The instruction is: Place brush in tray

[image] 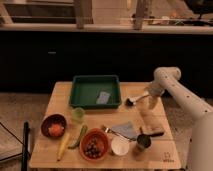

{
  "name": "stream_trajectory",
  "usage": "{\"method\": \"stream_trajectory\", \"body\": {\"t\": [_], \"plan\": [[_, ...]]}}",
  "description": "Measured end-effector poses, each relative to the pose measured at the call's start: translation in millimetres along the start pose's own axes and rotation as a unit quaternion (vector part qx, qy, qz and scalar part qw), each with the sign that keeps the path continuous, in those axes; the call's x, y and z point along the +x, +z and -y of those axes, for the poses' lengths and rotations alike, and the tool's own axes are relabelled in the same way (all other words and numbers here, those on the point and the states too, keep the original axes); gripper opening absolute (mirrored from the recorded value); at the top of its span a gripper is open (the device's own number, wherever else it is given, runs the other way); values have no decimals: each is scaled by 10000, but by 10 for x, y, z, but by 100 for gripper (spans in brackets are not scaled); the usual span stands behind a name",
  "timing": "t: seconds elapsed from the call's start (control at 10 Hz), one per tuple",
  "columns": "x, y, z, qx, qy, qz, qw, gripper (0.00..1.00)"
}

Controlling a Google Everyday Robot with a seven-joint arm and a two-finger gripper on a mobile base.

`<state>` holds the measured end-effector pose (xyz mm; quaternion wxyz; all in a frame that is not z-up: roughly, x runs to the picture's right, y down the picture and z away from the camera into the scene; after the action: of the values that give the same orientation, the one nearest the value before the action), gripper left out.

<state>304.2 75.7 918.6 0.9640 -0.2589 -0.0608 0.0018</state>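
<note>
The gripper (150,96) hangs just right of the tray (95,77), jaws open near the brush (136,99) handle, bristle head toward the tray, over the surface (57,100)

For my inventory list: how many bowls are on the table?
3: a dark red bowl at the front left, an orange bowl at the front centre, a small white bowl just right of it. The tool is by the brush, right of the tray.
</note>
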Motion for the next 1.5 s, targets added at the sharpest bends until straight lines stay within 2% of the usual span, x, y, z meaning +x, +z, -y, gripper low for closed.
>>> {"method": "stream_trajectory", "body": {"t": [0.2, 0.4, 1.5], "plan": [[-35, -5, 36, 63, 13, 11, 10000, 80], [-109, 33, 74, 30, -50, 45, 10000, 80], [-240, 357, -54, -481, -296, 173, 9983, 80]]}}
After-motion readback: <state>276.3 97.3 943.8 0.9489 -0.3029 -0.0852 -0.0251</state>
